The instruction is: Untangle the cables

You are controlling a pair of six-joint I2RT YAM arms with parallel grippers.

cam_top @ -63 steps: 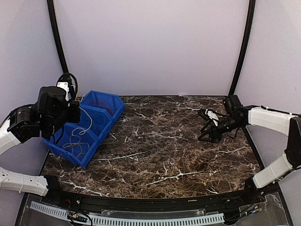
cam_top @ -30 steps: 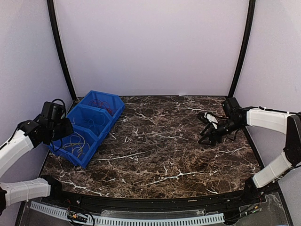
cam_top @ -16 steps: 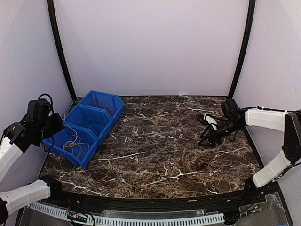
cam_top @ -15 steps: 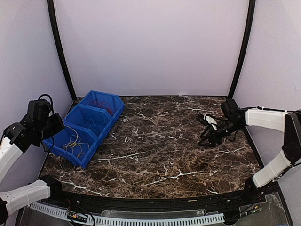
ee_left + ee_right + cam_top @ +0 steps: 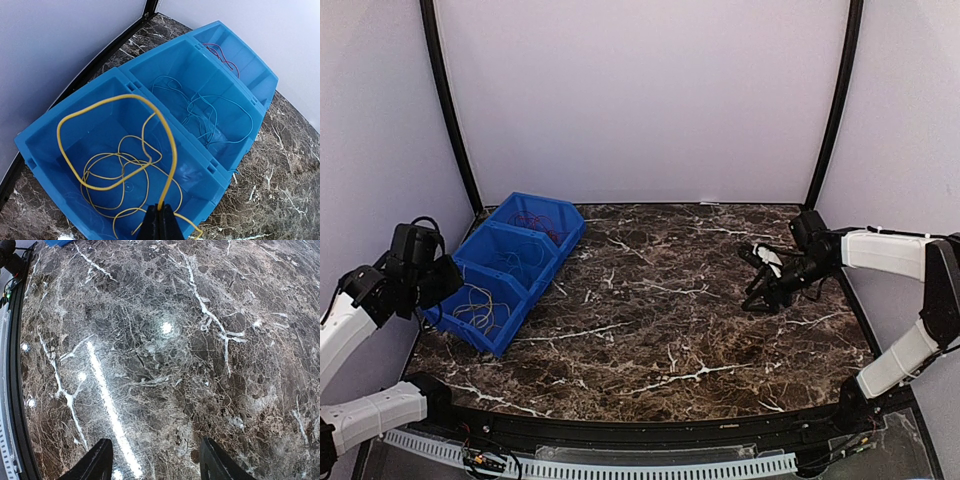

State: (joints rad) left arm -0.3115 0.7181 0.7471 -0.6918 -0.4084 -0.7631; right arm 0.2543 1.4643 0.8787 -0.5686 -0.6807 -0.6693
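Note:
A blue three-compartment bin (image 5: pixel 197 172) holds the cables. The yellow cable (image 5: pixel 107 172) lies looped in the nearest compartment, and one strand of it rises in an arc to my left gripper (image 5: pixel 161 222), which is shut on it just above the bin's near corner. The blue cable (image 5: pixel 210 115) lies in the middle compartment and the red cable (image 5: pixel 225 55) in the far one. In the top view my left gripper (image 5: pixel 442 282) sits at the bin's (image 5: pixel 516 322) left side. My right gripper (image 5: pixel 760 285) hovers open over bare table at the right, holding nothing (image 5: pixel 156 460).
The dark marble table (image 5: pixel 660 320) stretches between the bin and the right arm. Grey walls close the left, back and right. Black posts stand at the back corners (image 5: pixel 832 110). A black rail runs along the near edge (image 5: pixel 640 430).
My left arm came down from high over the bin, swung left, then eased back toward it, still pinching the yellow cable. The right arm has barely moved.

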